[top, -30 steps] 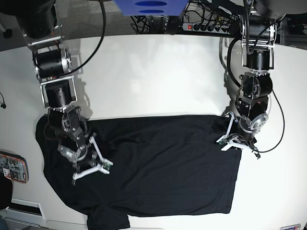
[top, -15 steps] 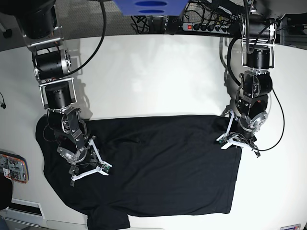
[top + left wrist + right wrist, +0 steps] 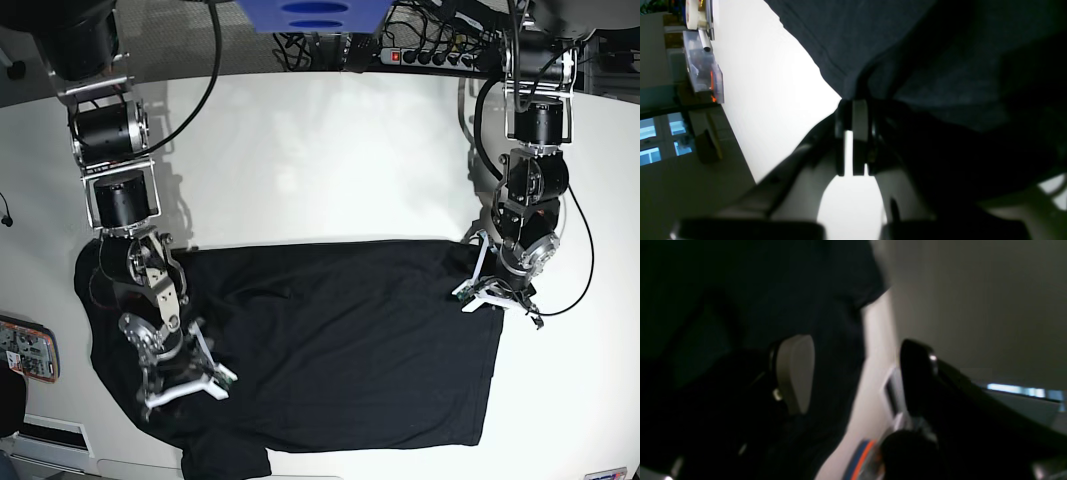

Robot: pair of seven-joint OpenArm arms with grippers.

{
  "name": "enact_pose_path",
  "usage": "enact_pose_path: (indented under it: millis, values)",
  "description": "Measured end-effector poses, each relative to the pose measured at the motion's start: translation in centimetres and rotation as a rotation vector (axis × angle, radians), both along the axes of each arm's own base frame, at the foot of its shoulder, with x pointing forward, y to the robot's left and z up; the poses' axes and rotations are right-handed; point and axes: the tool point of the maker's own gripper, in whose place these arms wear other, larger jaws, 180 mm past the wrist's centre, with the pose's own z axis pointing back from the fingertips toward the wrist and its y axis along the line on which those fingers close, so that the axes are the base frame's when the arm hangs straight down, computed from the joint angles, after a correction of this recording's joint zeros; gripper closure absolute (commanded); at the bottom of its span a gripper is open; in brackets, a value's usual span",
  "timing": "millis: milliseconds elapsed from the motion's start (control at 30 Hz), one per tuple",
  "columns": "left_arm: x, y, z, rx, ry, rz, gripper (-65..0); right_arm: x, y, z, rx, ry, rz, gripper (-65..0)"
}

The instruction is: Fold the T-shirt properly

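Note:
The black T-shirt [image 3: 340, 350] lies spread flat on the white table [image 3: 300, 160], one sleeve at the base view's left and another at the bottom. My left gripper [image 3: 478, 295] is at the shirt's right edge, shut on the T-shirt. In the left wrist view its fingertips [image 3: 855, 103] pinch the hem of the dark cloth [image 3: 907, 50]. My right gripper [image 3: 185, 385] hangs over the shirt's lower left part, open. The right wrist view shows its pale pad [image 3: 795, 373] and dark finger [image 3: 917, 366] wide apart above the cloth [image 3: 740, 290], holding nothing.
A power strip [image 3: 430, 55] and cables run along the table's back edge, beside a blue object [image 3: 310, 12]. A colourful flat item [image 3: 25, 350] sits at the left edge. A clear plastic box [image 3: 703, 70] stands beyond the table in the left wrist view.
My right gripper has opened and moved toward the table's front edge over the shirt. The left gripper keeps its grip in the same place.

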Motion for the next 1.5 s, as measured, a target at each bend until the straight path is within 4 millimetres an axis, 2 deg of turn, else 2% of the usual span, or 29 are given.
enact_pose_path:
  millis: [67,167,233,300,367,467,533,633,767,867,933,1000,1067,1133,1333,1433,1500]
  values:
    - [0.8,0.0,0.7,0.005,-0.01,0.0,-15.4,-0.5,0.9,0.0,0.015,-0.017,0.015,-39.0]
    - [2.5,0.8,1.7,0.057,-0.029,-0.002,-24.8,-2.9,1.5,-2.9,0.015,0.052,0.027,-39.0]
    - [2.9,1.7,1.8,0.132,-0.021,-0.005,-29.5,-4.0,1.4,-4.3,0.011,0.084,0.027,-39.0]
    - [2.8,2.5,1.9,0.205,-0.01,-0.011,-33.7,-3.9,1.4,-4.0,0.007,0.077,0.027,-39.0]
    - [2.6,2.3,1.6,0.22,0.002,-0.012,-36.2,-3.0,1.5,-2.2,0.013,0.029,0.028,-39.0]
    - [2.8,1.3,1.4,0.194,-0.002,-0.018,-38.1,-2.2,1.6,-0.7,0.074,-0.014,0.013,-39.0]
    - [2.9,1.3,1.5,0.175,-0.01,-0.005,-38.1,-2.6,0.8,-1.3,0.161,0.003,-0.04,-39.0]
    - [3.0,2.6,2.1,0.201,-0.034,0.026,-38.1,-3.8,-1.6,-2.8,0.266,0.036,-0.136,-39.0]
    - [4.5,3.0,5.1,0.191,-0.216,0.085,-38.1,-4.0,-3.5,-2.5,0.361,0.012,-0.21,-39.0]
    - [4.7,1.5,8.0,0.063,-0.364,0.125,-38.1,-5.0,-3.5,-2.9,0.466,0.018,-0.239,-39.0]
    - [4.1,0.2,8.7,-0.025,-0.395,0.128,-38.1,-5.6,-3.4,-3.1,0.554,0.023,-0.264,-39.0]
    - [3.2,-0.9,8.3,-0.116,-0.394,0.145,-38.1,-5.6,-3.7,-2.5,0.639,-0.003,-0.303,-39.0]
    - [2.3,-1.2,6.7,-0.212,-0.331,0.226,-38.4,-5.2,-4.5,-1.6,0.705,-0.042,-0.343,-39.0]
    - [1.9,-1.9,6.0,-0.335,-0.308,0.298,-38.2,-4.9,-4.9,-0.7,0.741,-0.079,-0.365,-39.0]
    - [0.2,-5.1,3.0,-0.676,-0.118,0.477,-38.2,-5.6,-4.8,-2.2,0.787,-0.05,-0.411,-39.0]
    - [-1.2,-6.0,2.6,-0.768,-0.065,0.511,-38.2,-5.4,-4.8,-2.6,0.794,-0.046,-0.413,-39.0]
    - [-1.9,-6.6,2.7,-0.808,-0.06,0.507,-38.2,-5.7,-4.6,-4.3,0.801,-0.001,-0.43,-39.0]
